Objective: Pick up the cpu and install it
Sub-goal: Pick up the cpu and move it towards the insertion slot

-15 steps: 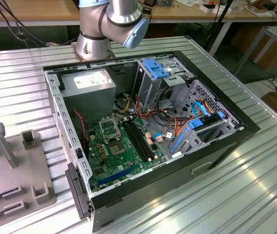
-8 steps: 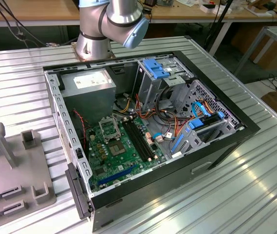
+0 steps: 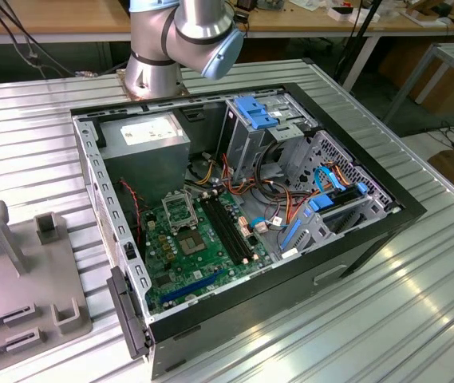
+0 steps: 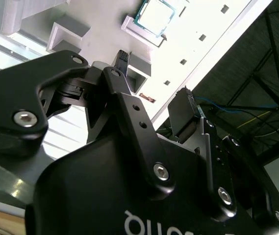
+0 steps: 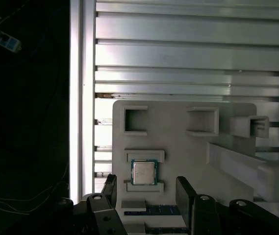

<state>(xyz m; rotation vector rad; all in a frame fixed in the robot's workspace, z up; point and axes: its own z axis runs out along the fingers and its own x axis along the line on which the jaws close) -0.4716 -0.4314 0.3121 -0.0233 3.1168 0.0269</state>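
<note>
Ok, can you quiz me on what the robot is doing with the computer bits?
1. True or false: the cpu lies in the grey tray, with the jaws not holding it.
2. Pick one. The jaws are: A) shut on the cpu, B) open and empty, C) shut on a cable.
3. Fill the gap: in the exterior view, the board inside the computer case is coloured ____.

Key: 1 true. 2 B. 3 green.
</note>
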